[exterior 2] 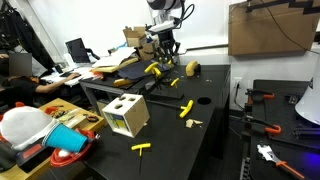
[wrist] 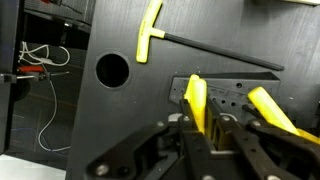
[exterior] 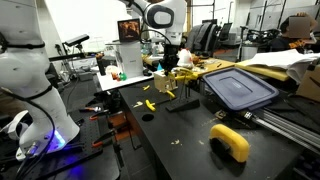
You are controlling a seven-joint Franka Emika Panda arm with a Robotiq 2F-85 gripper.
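Firmly gripped: flat yellow plastic handle [wrist: 195, 100] between the jaws

Nearly shut, the jaws pinch it. Its long axis points away from them, toward a grey perforated plate [wrist: 225, 95] near the round hole [wrist: 112, 69] in the black surface [wrist: 130, 130].

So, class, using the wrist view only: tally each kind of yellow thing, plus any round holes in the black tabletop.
yellow T-handle tool: 1
gripped yellow piece: 1
other yellow piece: 1
round hole: 1
Total: 4
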